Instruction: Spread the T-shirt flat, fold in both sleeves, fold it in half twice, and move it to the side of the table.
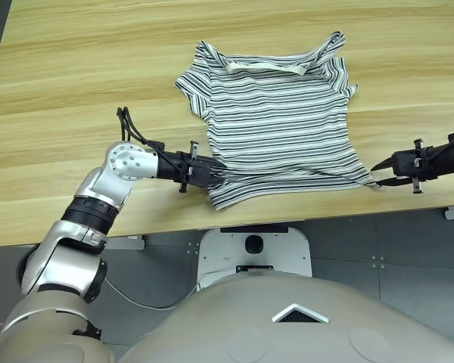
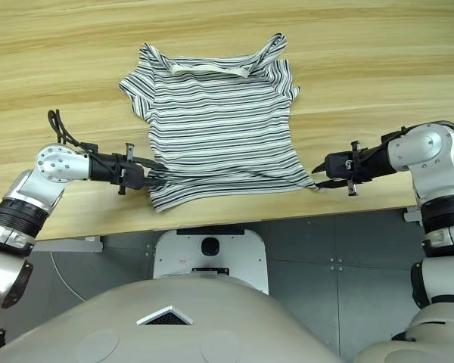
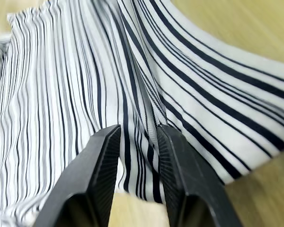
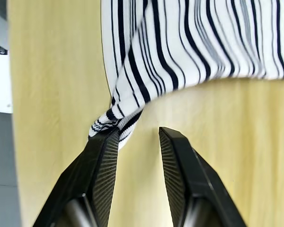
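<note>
T-shirt (image 1: 280, 128), black-and-white striped, lay on the wooden table (image 1: 76, 98), nearer the robot's edge than the far one. Long axis ran near-to-far, slightly skewed. Collar (image 1: 266, 68) pointed away from the robot, with the pale inner neck band facing up. Hem lay toward the robot and stripes ran crosswise. Left sleeve (image 1: 188, 85) lay fairly flat; the right sleeve (image 1: 349, 85) was bunched.

In the head views, the left gripper (image 1: 214, 172) sat at the hem's left corner and the right gripper (image 1: 376, 174) at the hem's right corner, both low on the table.

The wrist views added finger detail. The left gripper (image 3: 138, 135) was released, fingers (image 3: 102, 161) apart, straddling a raised ridge of cloth that lay against one inner pad. The right gripper (image 4: 138, 135) was also released, with bare table in the gap. The twisted hem corner (image 4: 108, 124) touched one fingertip and was not pinched.
</note>
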Tool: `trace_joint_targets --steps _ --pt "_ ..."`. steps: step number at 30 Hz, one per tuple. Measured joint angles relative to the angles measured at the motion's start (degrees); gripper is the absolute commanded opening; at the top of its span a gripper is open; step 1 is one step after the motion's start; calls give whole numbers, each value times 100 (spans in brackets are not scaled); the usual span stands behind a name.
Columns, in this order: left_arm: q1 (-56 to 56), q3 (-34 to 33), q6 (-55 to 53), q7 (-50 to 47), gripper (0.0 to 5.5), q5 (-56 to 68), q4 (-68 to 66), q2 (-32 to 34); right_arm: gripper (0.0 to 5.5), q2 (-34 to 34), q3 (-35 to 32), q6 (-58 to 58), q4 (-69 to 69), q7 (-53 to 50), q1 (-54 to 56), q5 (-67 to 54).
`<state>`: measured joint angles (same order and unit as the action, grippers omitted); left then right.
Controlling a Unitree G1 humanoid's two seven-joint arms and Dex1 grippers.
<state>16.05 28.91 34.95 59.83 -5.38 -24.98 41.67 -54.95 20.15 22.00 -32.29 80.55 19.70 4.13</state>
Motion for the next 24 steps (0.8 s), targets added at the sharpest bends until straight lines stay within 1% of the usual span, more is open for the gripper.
trace_joint_targets --steps 2,5,7,11,15,18,19,22,24 --pt "-77 3 -5 0 145 0 143 168 154 12 -165 -692 216 273 -45 -473" --pt "-165 3 -53 0 145 0 312 344 154 168 -659 -1720 527 509 47 -1469" --pt "-250 3 -89 0 145 0 473 462 154 336 -852 -2092 559 545 196 -1808" --pt "-384 3 -124 0 145 0 701 641 154 632 -1110 -2412 513 530 441 -2122" --pt "-496 3 -141 0 145 2 884 772 154 1008 -1075 -2311 466 439 477 -2002" --pt "-621 3 -239 0 145 3 1120 902 154 1342 -948 -1828 426 157 436 -1674" --pt "-675 3 -292 1 145 3 1228 957 154 1487 -920 -1643 371 -49 437 -1543" --pt "-760 7 -541 28 145 0 1529 1069 154 2288 -758 -1007 -31 -1080 605 -992" --pt "-739 8 -755 158 145 -2 1685 1094 154 2571 -721 -781 -270 -1434 839 -808"
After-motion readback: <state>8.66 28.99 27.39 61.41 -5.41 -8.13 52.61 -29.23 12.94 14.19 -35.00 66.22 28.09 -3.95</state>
